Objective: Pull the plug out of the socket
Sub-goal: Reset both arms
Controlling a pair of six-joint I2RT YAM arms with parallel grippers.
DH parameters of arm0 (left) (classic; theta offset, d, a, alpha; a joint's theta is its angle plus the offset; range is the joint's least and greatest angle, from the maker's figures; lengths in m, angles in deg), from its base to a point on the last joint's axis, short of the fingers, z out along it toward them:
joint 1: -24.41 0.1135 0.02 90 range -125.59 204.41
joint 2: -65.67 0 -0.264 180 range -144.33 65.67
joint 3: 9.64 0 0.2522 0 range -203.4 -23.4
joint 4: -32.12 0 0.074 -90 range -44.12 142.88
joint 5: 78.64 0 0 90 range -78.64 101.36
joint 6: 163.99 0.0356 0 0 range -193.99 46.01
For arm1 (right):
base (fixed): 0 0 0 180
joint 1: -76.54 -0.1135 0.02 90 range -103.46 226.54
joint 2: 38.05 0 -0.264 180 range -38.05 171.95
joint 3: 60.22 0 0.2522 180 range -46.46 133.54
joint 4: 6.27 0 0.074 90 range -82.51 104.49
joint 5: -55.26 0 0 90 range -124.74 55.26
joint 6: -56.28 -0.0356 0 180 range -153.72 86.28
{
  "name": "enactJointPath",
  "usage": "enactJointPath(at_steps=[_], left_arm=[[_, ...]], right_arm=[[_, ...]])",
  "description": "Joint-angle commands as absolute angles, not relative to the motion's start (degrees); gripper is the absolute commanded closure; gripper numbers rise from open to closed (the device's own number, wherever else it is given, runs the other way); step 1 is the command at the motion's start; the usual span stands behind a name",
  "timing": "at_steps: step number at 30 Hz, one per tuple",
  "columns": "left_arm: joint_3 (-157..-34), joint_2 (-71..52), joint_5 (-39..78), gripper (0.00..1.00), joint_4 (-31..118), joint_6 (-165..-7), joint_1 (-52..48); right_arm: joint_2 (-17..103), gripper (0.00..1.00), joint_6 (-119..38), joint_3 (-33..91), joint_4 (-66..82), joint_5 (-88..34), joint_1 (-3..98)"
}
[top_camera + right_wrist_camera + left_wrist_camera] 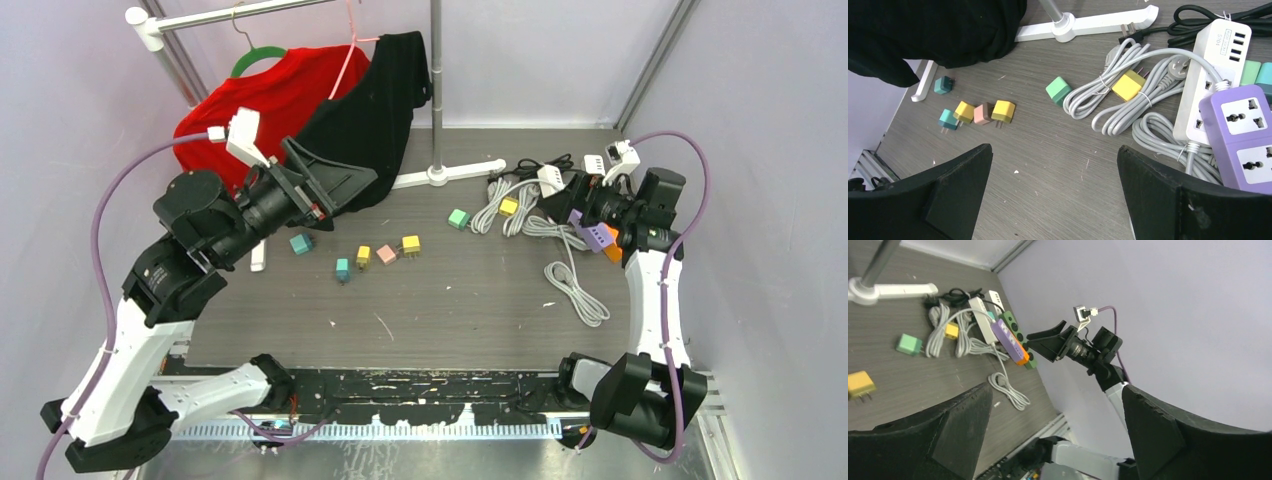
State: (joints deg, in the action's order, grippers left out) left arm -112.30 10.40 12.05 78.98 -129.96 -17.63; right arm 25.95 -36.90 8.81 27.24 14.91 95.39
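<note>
A cluster of power strips lies at the far right: a purple strip (pixel 1240 137), a white strip (pixel 1218 60), and a green strip (pixel 1014 331) beside an orange one (pixel 1023 354). A teal plug (pixel 1264 76) shows at the frame edge beside the green strip; I cannot tell whether it sits in a socket. The purple strip's sockets are empty. A yellow plug (pixel 1128 85) lies loose on coiled grey cables (pixel 1128 107). My right gripper (pixel 1054 150) is open and empty, hovering over the strips and coiled grey cables. My left gripper (pixel 340 188) is open and empty, raised high at the left.
Loose plugs lie mid-table: green (pixel 459 218), yellow (pixel 410 244), pink (pixel 387 254), yellow (pixel 363 254) and two teal (pixel 301 243). A clothes rack with a white base (pixel 440 175) holds a red shirt (pixel 270 95) and a black garment (pixel 375 110) at the back left.
</note>
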Motion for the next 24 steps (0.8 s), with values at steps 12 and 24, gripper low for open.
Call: enactJointPath(at_steps=[12, 24], left_arm=[[-85.94, 25.32, 17.91, 0.0, 70.2, -102.72, -17.13], [-88.36, 32.43, 14.97, 0.01, 77.72, -104.98, -17.13]], right_arm=[[22.96, 0.0, -35.42, 30.97, 42.55, -4.27, 95.78], [21.93, 0.0, -49.35, 48.6, 50.32, 8.56, 95.72]])
